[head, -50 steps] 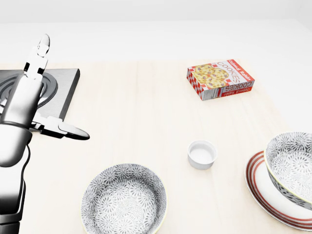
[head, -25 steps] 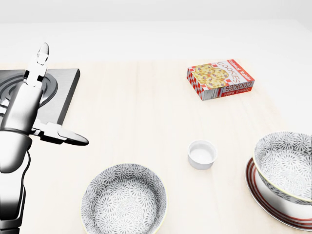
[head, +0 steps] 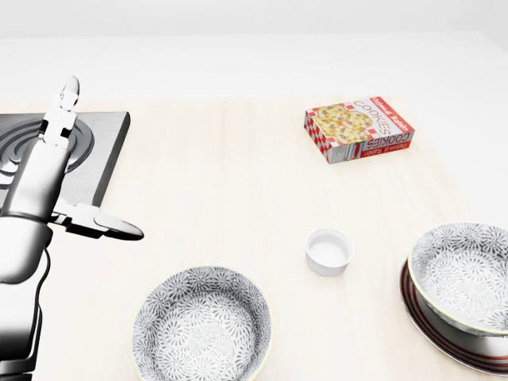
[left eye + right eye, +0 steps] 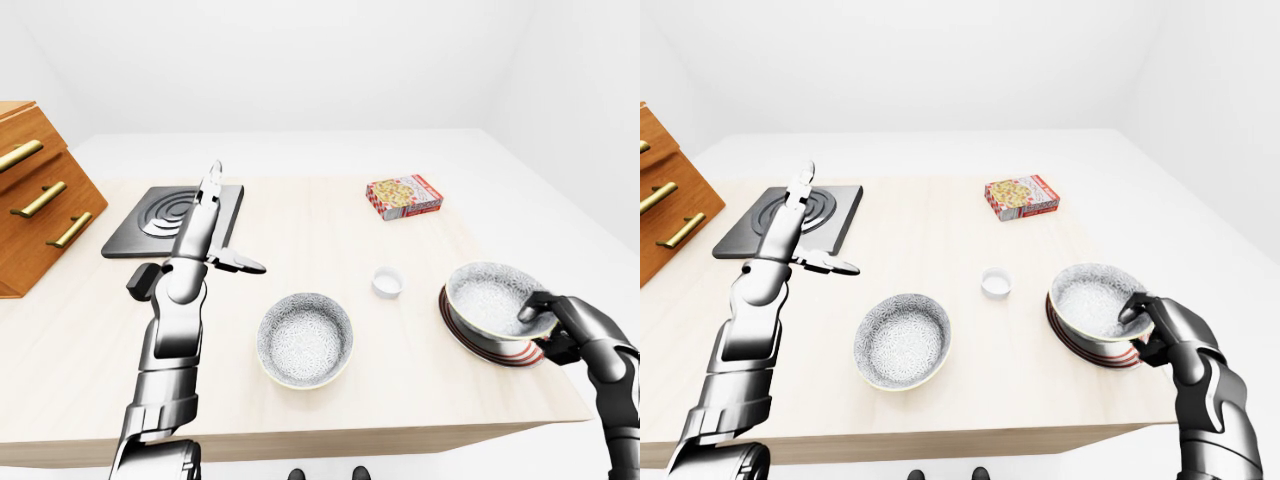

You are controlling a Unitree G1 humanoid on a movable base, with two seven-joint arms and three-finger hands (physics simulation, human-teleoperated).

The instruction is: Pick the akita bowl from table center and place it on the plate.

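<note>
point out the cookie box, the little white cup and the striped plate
cookie box (image 3: 359, 131): head view, printed top face
little white cup (image 3: 329, 251): head view, inside bottom
striped plate (image 3: 414, 316): head view, bare left rim beside the bowl

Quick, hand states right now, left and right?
Left hand: open, fingers spread, holding nothing.
Right hand: closed on the rim of the akita bowl, bowl over the plate.

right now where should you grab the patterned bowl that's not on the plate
Pinch the rim of the bowl, left side in the left-eye view, from above with the left hand: it sits upright and open, and looks too wide to wrap.
</note>
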